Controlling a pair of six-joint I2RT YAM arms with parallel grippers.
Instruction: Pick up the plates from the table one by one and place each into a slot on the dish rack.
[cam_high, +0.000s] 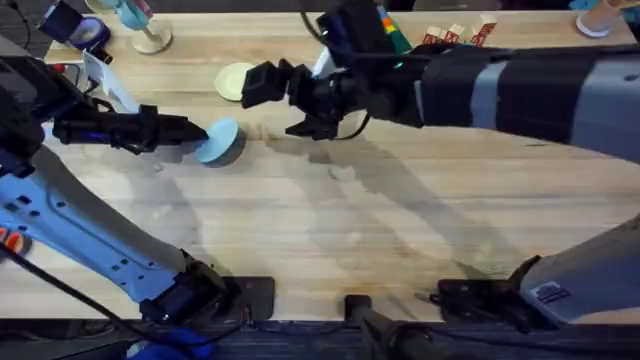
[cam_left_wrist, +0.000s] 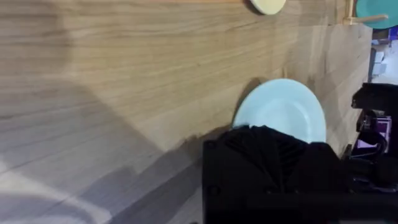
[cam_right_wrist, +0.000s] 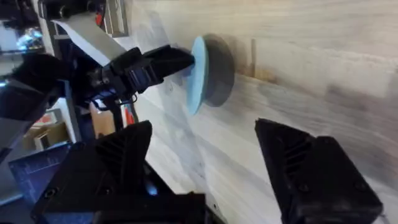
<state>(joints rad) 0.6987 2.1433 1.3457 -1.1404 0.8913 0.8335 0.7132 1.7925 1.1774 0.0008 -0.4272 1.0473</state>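
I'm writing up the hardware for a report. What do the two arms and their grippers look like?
Both arms have pale blue-grey link shells with black joints and black bases. The left gripper and right gripper are black, with blocky, angular black fingers. Black cables run along the links. The right arm carries a small white label with blue print near its base, and the left small dark marks on its lower link.

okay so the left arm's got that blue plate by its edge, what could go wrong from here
1. The left claw grips the light blue plate only at its rim, tilted up off the table, so it might slip or swing loose.
2. The right claw hangs open close by; the arms could bump.
3. The cream plate lies just beyond and could be knocked.
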